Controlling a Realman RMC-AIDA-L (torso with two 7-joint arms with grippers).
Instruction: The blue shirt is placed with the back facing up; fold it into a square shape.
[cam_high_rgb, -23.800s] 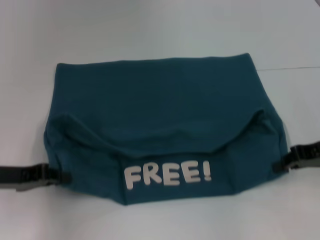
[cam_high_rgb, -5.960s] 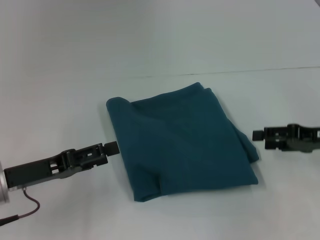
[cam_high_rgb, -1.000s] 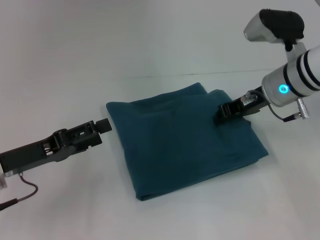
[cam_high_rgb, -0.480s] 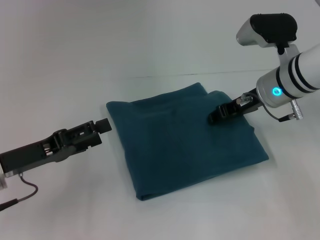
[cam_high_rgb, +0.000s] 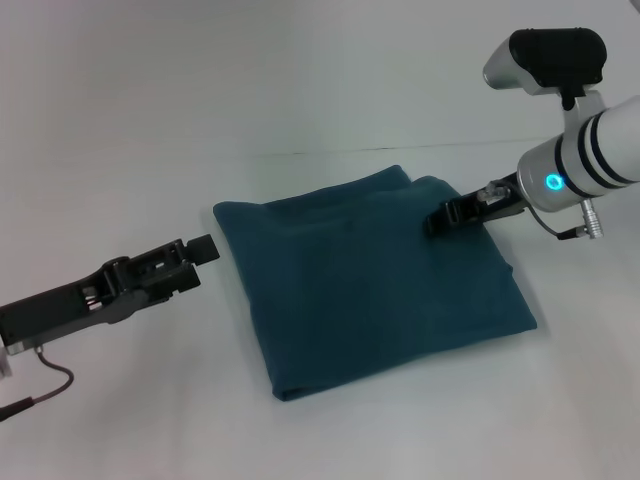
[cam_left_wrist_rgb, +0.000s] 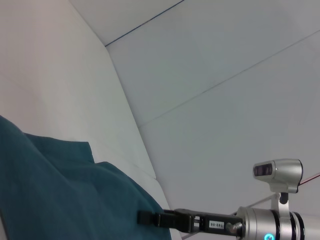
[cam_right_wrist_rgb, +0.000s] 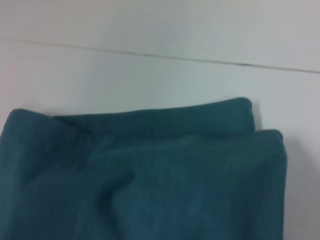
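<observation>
On the white worktop (cam_high_rgb: 330, 80), the blue shirt (cam_high_rgb: 370, 280) lies centred as a folded, roughly square pad, plain side up, with stacked layer edges showing at its far corner in the right wrist view. Over that far right corner reaches the right pincer (cam_high_rgb: 437, 221), its tip low above or against the cloth; contact and finger state cannot be told from any view. Just off the shirt's left edge, the left pincer (cam_high_rgb: 205, 247) hovers clear of the fabric, its fingers open, though their exact spacing is not discernible.

teal-blue shirt (cam_high_rgb: 370, 280), white table (cam_high_rgb: 300, 90)
</observation>
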